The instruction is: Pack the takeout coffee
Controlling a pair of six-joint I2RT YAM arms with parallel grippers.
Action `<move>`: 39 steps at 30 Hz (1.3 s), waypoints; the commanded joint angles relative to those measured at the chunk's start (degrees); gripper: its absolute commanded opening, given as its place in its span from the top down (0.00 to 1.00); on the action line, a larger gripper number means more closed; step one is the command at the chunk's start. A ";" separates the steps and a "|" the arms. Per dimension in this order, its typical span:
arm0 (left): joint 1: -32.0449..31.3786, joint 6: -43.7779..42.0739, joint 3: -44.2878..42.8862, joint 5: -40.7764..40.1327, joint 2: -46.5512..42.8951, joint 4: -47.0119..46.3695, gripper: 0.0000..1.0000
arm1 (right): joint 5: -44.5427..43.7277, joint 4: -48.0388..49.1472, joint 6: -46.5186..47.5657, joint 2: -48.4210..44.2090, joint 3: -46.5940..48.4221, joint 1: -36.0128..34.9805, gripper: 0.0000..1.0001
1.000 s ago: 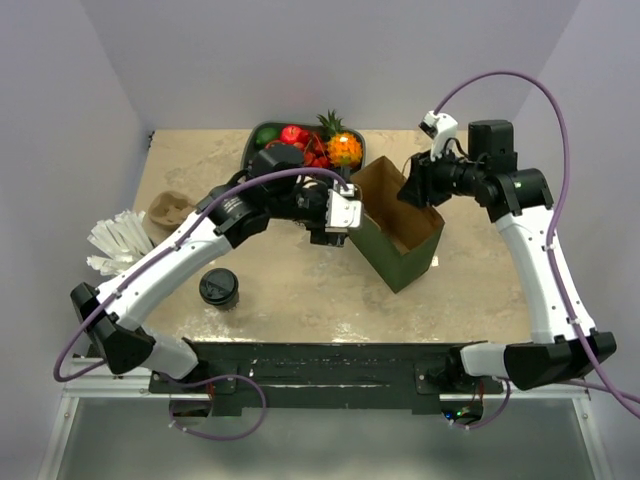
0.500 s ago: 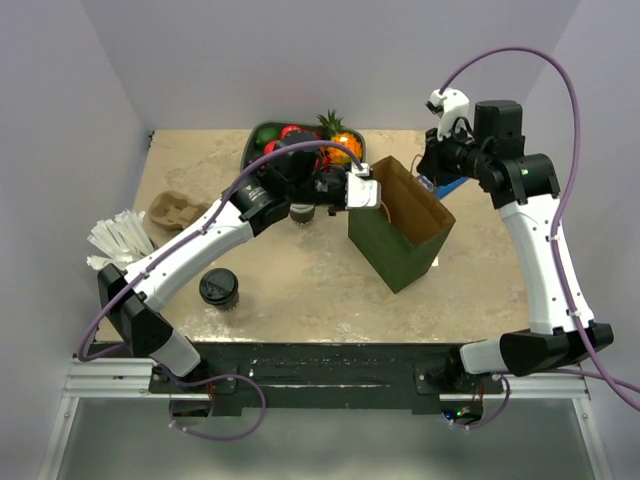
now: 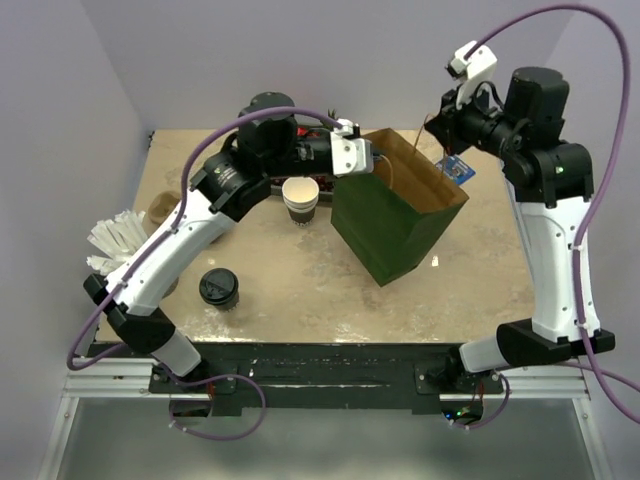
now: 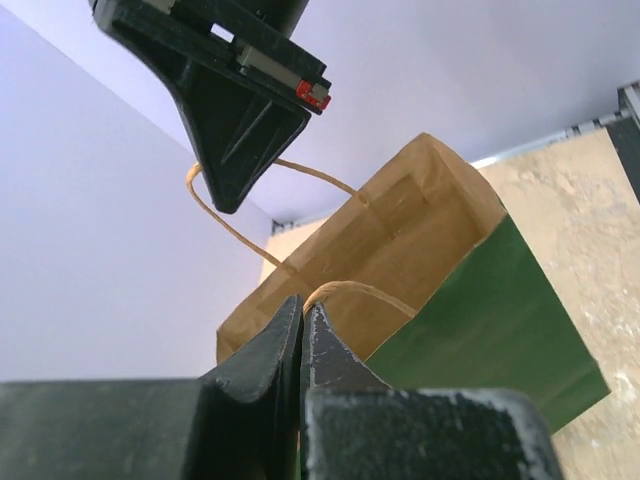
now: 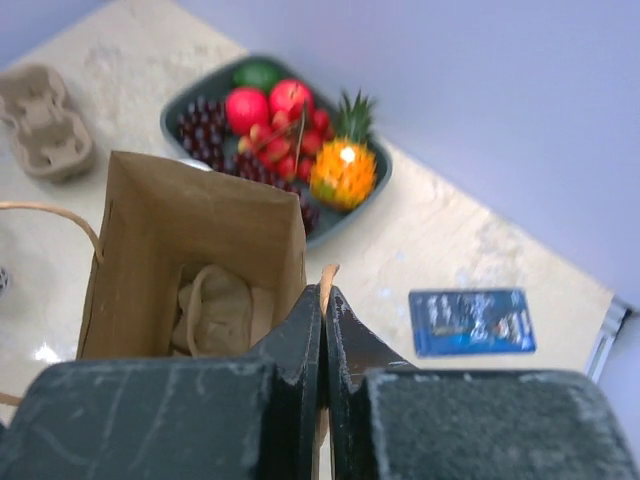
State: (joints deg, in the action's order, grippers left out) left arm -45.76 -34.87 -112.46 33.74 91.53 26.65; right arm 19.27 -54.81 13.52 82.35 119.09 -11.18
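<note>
So, in the last second the left jaws and right jaws both clamp fully shut, each pinching a paper handle [image 4: 356,292] of the green bag [image 3: 385,228], which now hangs lifted upright and open. The takeout coffee [image 3: 218,288] waits untouched near the table's [image 3: 320,295] front-left corner, ready to go in.

The green bag [image 3: 385,225] stands upright, mouth open upward. The left hand [image 4: 302,312] pinches its left handle [image 4: 360,292] and the right hand [image 5: 323,297] its right handle [image 5: 328,272], crowding both rims. Bare counter [image 3: 300,285] separates it from the takeout coffee [image 3: 218,287]. Stacked cups [image 3: 299,200] stand just left of the bag, beside the left arm [image 3: 190,225].
</note>
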 commanded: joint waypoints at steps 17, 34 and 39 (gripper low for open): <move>0.05 2.36 9.09 -2.88 -4.16 -3.19 0.83 | 6.05 6.73 -3.06 -2.54 -8.78 0.11 0.89; 0.05 0.16 22.20 4.06 -11.81 3.05 0.24 | 9.65 1.98 -4.20 -7.02 -16.61 -0.16 0.42; -0.12 1.39 20.71 5.02 -11.46 2.96 0.31 | 13.33 -0.12 -4.73 -8.34 -15.46 -0.07 0.41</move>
State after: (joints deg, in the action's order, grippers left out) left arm -45.76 -33.65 -88.68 35.99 81.41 29.67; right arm 28.21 -53.23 9.87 75.88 101.60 -11.18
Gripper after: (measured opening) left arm 0.708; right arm 0.584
